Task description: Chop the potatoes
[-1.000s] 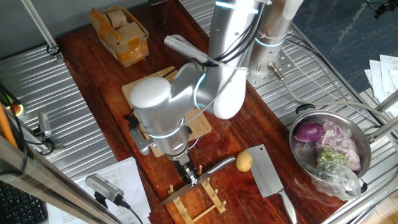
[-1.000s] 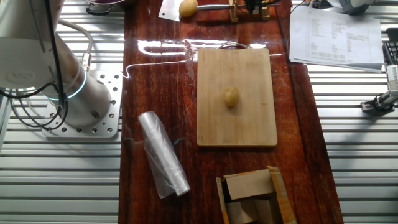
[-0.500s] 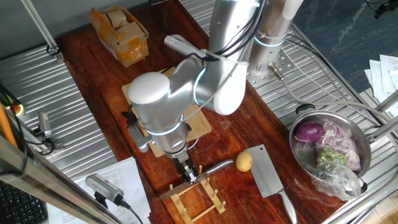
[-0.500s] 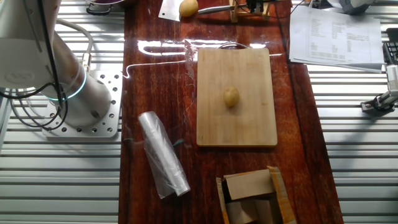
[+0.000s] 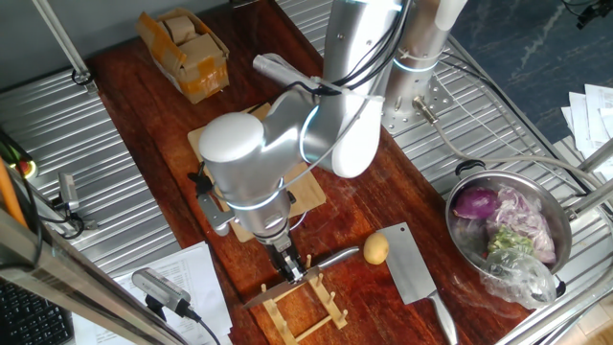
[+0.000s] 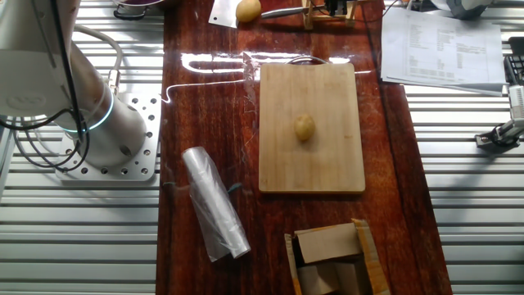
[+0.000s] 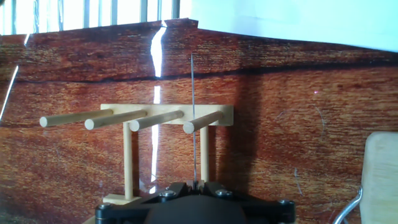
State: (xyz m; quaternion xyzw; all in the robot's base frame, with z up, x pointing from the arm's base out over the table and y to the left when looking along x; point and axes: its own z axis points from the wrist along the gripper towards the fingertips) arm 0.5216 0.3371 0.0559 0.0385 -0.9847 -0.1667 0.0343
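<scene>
One potato (image 6: 304, 127) lies in the middle of the wooden cutting board (image 6: 311, 168). A second potato (image 5: 375, 249) rests on the table beside a cleaver (image 5: 412, 273); it also shows at the top edge of the other fixed view (image 6: 248, 10). My gripper (image 5: 292, 271) hangs over the wooden knife rack (image 5: 306, 311), shut on a slim knife (image 5: 263, 297) whose metal handle (image 5: 335, 257) points toward that potato. In the hand view the blade (image 7: 194, 118) stands edge-on between the rack's pegs (image 7: 158, 119), clamped in the gripper (image 7: 194, 184).
A steel bowl (image 5: 465, 251) at the right holds a purple onion and scraps. A cardboard box (image 5: 182, 48) sits at the table's far end. A plastic-wrap roll (image 6: 214, 205) lies left of the board. Papers (image 6: 442, 45) lie on the side grating.
From a second ago to half a second ago, the arm and knife shifted a little, the blade tip edging left. Since then nothing has moved.
</scene>
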